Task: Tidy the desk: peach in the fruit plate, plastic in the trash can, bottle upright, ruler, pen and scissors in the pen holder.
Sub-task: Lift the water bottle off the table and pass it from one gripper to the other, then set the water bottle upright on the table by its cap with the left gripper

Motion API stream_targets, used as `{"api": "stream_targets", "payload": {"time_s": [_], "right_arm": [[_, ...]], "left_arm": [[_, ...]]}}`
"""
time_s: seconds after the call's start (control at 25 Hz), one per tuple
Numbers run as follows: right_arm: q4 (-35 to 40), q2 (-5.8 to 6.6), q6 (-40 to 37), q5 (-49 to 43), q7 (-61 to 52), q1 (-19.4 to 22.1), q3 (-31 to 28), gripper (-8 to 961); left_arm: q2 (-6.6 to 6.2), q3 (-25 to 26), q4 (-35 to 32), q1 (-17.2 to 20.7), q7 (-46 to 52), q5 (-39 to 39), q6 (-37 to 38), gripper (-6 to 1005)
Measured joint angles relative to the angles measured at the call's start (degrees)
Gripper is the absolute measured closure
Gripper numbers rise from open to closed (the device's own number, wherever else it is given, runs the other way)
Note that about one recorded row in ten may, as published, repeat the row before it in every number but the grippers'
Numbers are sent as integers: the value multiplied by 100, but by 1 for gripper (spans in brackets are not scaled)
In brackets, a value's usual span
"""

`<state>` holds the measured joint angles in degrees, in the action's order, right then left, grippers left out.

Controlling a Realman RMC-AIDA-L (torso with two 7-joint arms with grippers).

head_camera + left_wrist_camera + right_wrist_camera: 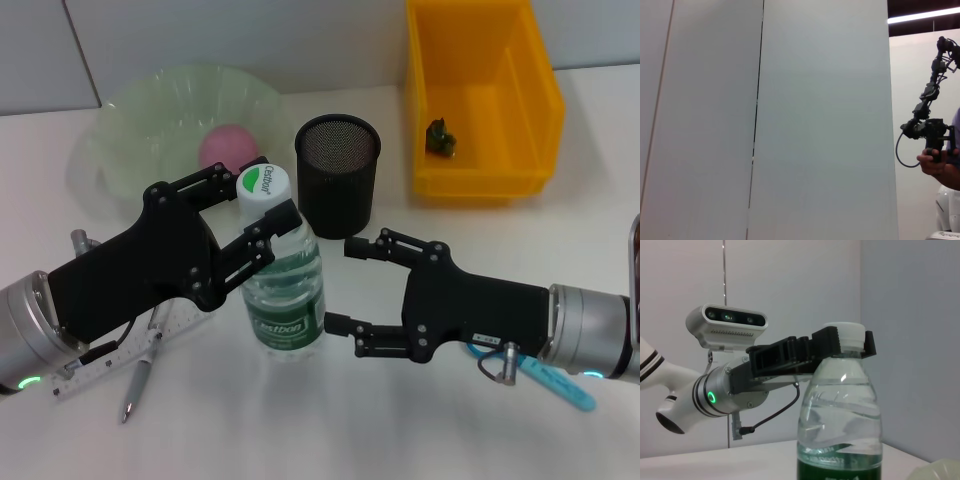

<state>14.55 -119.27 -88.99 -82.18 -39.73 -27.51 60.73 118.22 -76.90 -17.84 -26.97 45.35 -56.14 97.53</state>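
The clear water bottle (283,285) stands upright mid-table, white cap up. My left gripper (262,200) is shut on its cap and neck; the right wrist view shows the bottle (840,415) with those black fingers (805,352) clamped at the cap. My right gripper (352,285) is open just right of the bottle, not touching it. The pink peach (228,145) lies in the green fruit plate (130,120). A dark piece of plastic (440,138) sits in the yellow trash can (430,110). The ruler (105,355) and pen (140,375) lie under my left arm; blue scissors (560,385) lie under my right arm.
The black mesh pen holder (338,165) stands right behind the bottle, between the plate and the yellow bin. The left wrist view shows only a pale wall and a person's hand holding a device far off.
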Motion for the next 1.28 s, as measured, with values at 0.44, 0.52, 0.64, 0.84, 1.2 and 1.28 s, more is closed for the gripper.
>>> {"api": "stream_targets", "payload": {"time_s": [0.44, 0.52, 0.64, 0.84, 1.2, 1.28], "right_arm": [[909, 30, -372, 44, -376, 866, -83, 118], [1174, 23, -368, 54, -561, 1102, -242, 118], [1265, 26, -388, 45, -646, 1262, -539, 118], [1265, 32, -401, 25, -659, 1334, -626, 118], [1269, 26, -377, 25, -662, 1337, -630, 118], [1267, 26, -367, 25, -663, 1337, -632, 118]], "left_arm": [[-2, 10, -58, -9, 10, -1, 5, 553], [-1, 9, -61, -5, 7, 0, 5, 553], [-1, 12, -62, -10, -3, 13, -21, 553], [-1, 148, -80, -59, -159, 35, -102, 554], [-1, 535, -191, -181, -328, 28, -680, 553], [-1, 637, -226, -179, -363, 20, -801, 553]]}}
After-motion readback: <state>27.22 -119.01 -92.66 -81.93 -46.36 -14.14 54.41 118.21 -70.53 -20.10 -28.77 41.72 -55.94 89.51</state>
